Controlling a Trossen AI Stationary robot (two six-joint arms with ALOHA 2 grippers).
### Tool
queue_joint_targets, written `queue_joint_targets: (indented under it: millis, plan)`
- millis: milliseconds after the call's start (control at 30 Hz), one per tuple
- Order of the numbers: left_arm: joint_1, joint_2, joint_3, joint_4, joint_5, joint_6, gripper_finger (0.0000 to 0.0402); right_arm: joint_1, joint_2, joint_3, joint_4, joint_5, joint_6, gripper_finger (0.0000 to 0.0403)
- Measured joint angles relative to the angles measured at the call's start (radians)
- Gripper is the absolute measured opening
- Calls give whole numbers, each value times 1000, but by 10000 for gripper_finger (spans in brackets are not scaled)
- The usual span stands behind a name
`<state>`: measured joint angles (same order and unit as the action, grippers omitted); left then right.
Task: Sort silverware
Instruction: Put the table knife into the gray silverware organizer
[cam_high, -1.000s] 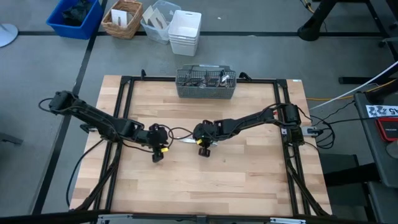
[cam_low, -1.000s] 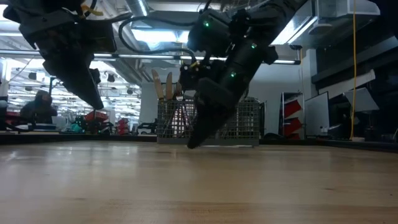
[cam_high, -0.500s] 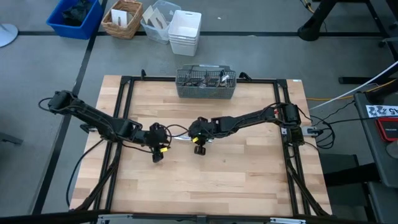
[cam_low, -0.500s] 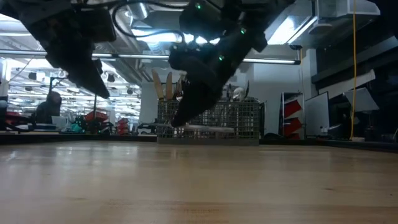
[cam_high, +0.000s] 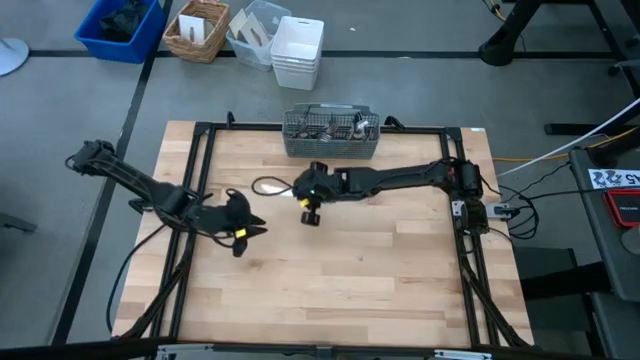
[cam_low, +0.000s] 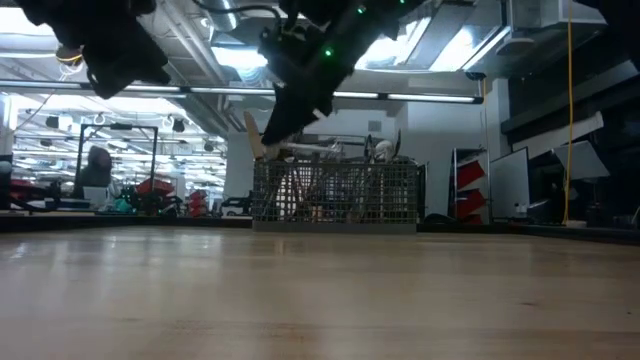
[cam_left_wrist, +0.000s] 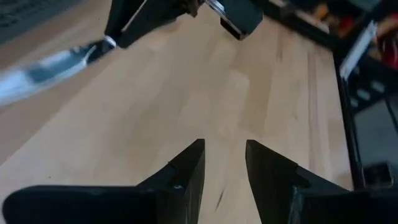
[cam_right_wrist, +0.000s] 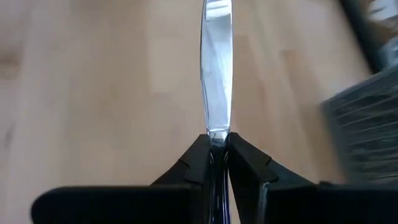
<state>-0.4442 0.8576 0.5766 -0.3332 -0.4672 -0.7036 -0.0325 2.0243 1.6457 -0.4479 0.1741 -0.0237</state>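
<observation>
Right wrist view: the right gripper (cam_right_wrist: 216, 158) clamps a knife (cam_right_wrist: 216, 68) by its handle end, blade pointing straight ahead, in line with the fingers. This end grip suits lowering it into the caddy (cam_high: 331, 135), just beside. The left gripper (cam_left_wrist: 222, 165), farther from the caddy, holds nothing, jaws narrowly apart.

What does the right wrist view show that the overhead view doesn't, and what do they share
Only the right wrist view shows the right claw shut on a table knife, blade pointing forward. Only the high view shows the left claw rising over the table, and the whole row of the caddy compartments. Both show the right claw over bare wood, near the caddy.
</observation>
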Motion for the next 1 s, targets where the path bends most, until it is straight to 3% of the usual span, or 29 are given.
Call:
queue_joint_targets:
  millis: [300, 500, 633, 733, 833, 1000]
  plan:
    - [0, -33, 0, 1, -242, -62, 109, -42, -1, 156, -74, 198, -134, 49]
    - [40, -33, 0, 45, -278, 68, 109, -49, -2, 230, -79, 333, -219, 49]
    - [105, -32, 0, 120, -298, 233, 109, -49, -2, 254, -73, 387, -267, 49]
    - [177, -33, 0, 176, -393, 315, 109, -49, -2, 259, -70, 410, -300, 49]
    - [258, -33, 1, 170, -474, 337, 109, -49, -2, 260, -71, 439, -332, 49]
    - [369, -32, 1, 167, -479, 356, 109, -49, -2, 260, -70, 482, -371, 49]
